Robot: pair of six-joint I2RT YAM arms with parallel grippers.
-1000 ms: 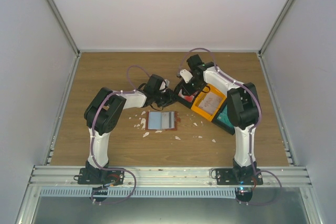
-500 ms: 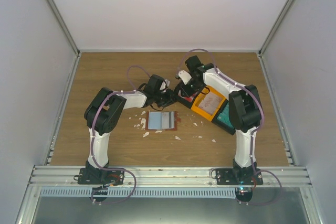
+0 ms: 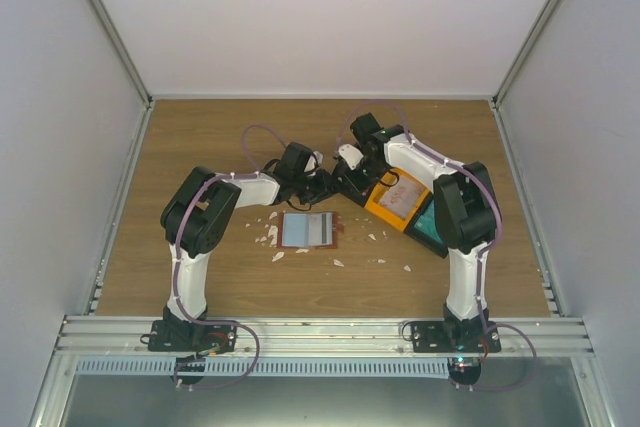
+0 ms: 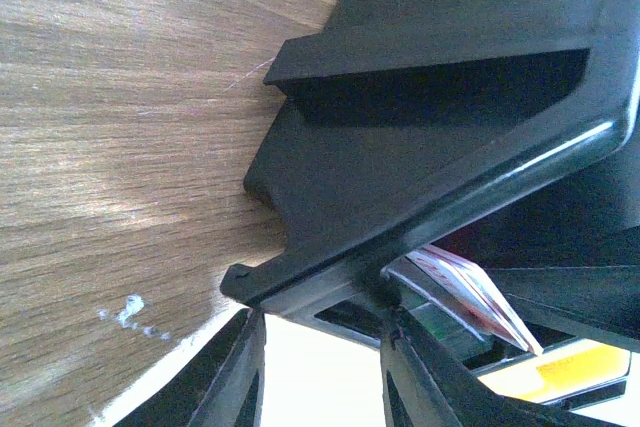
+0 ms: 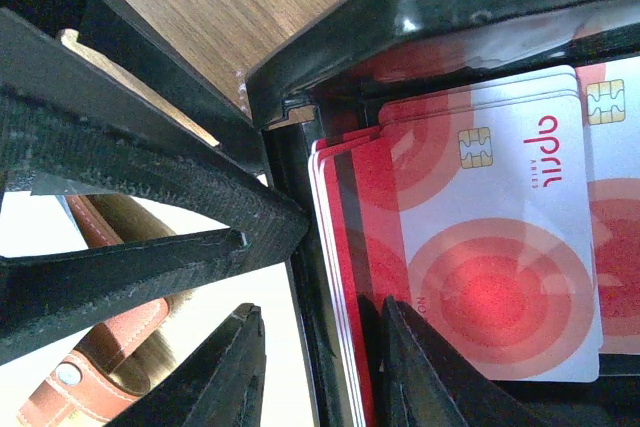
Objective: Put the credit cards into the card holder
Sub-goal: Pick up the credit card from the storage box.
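Note:
Several red-and-white credit cards lie stacked in the end compartment of a black bin; one card edge shows in the left wrist view. My right gripper is open and straddles the bin's wall, one finger outside and the other resting on the top card. My left gripper is open, its tips against the bin's outer rim with nothing between them. The card holder lies open on the table, blue-grey pockets up. Its leather snap tab shows beside the bin. In the top view both grippers, left and right, meet at the bin's left end.
An orange compartment with a pale card and a teal-filled one continue the bin row toward the right arm. Small white scraps are scattered on the wooden table around the card holder. White walls enclose the table.
My right gripper has shifted slightly left and nearer over the bin's end, and its jaws have spread a little. The left arm and the card holder have not moved.

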